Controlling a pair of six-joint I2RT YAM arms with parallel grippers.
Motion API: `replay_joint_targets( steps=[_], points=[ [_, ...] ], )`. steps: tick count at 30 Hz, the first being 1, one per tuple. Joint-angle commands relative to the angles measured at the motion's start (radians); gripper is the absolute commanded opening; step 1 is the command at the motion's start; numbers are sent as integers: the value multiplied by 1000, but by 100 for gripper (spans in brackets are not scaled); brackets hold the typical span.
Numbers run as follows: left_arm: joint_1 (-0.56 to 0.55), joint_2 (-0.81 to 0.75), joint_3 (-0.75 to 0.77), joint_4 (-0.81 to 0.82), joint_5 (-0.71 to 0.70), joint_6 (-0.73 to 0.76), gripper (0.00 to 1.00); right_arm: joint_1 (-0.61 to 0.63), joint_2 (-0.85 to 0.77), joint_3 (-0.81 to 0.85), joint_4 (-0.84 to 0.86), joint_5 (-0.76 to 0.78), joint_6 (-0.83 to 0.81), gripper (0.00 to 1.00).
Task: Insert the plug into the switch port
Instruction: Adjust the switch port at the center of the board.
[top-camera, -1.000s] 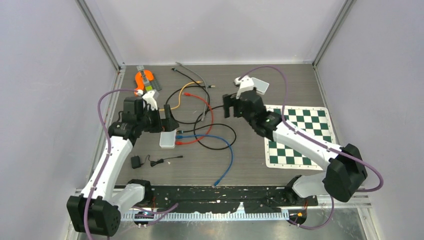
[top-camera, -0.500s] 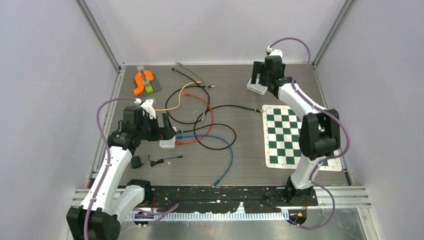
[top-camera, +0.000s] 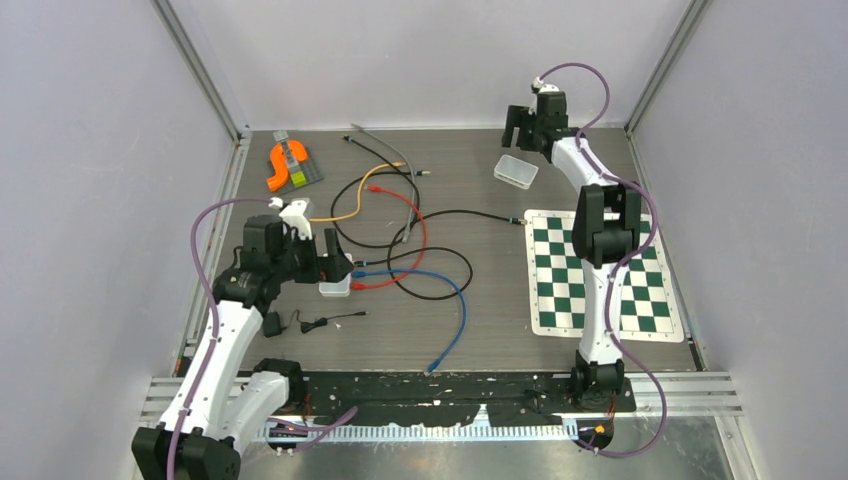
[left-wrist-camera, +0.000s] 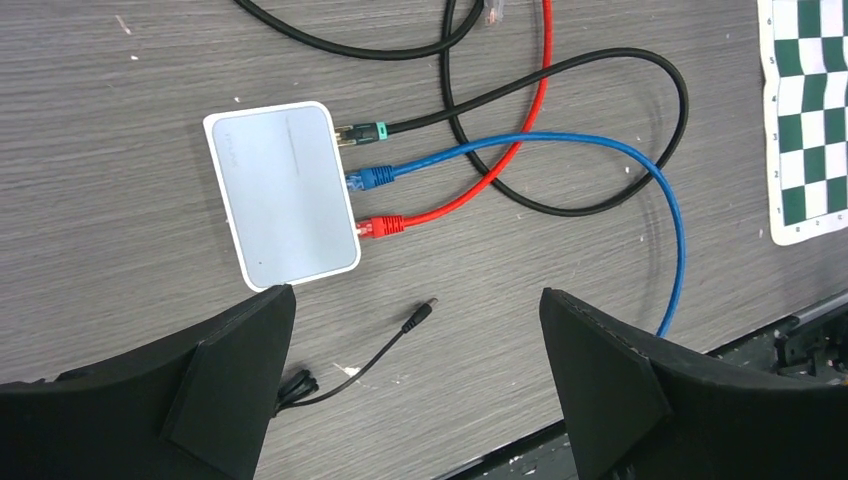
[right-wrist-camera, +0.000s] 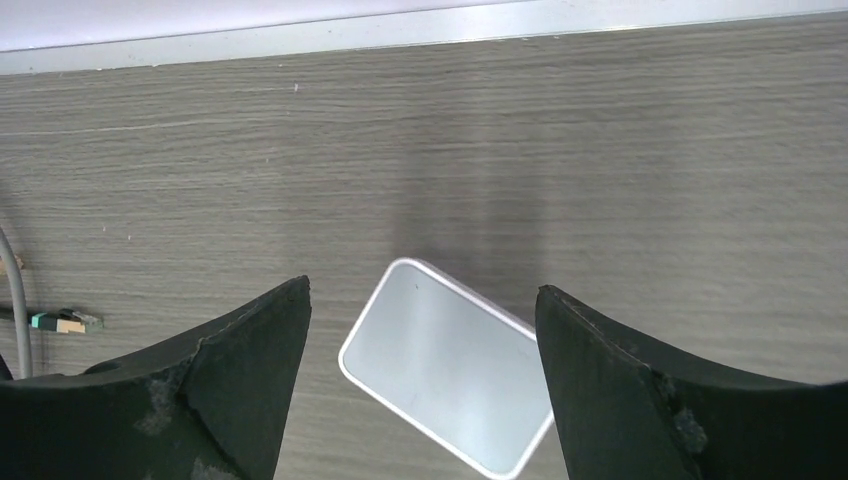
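Near the table's left edge, our left gripper (left-wrist-camera: 415, 300) hangs open and empty over the switch (left-wrist-camera: 285, 190), whose ports face right. The loose black plug (left-wrist-camera: 420, 317) lies just on its near side, tip also rightward. Our right gripper (right-wrist-camera: 422, 288), open too, hovers far off.

arms (top-camera: 225, 330): white links, black joints | cables (top-camera: 197, 235): purple | fingers (left-wrist-camera: 620, 390): black

Left wrist: switch (left-wrist-camera: 285, 190) port openings face sideways, I can't see them. Blue cable (left-wrist-camera: 640, 170) disappears behind a finger (left-wrist-camera: 620, 390) of the left end effector (left-wrist-camera: 415, 295), lower right. Checkered mat (left-wrist-camera: 805, 110) cut at right edge. Right wrist: green-tipped plug (right-wrist-camera: 62, 321) cable runs off left edge.
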Motion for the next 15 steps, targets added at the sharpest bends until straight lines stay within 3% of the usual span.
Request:
replay_joint_targets(
  steps=[1,7,15],
  points=[
    [-3,-19,1,27,-41,33,96,-6,89,184,-54,-117,3,89],
    [-2,-21,1,17,-73,45,96,-20,175,288,-129,-198,51,88],
    [-2,-19,21,5,-72,51,96,-33,222,293,-134,-223,124,88]
  ],
)
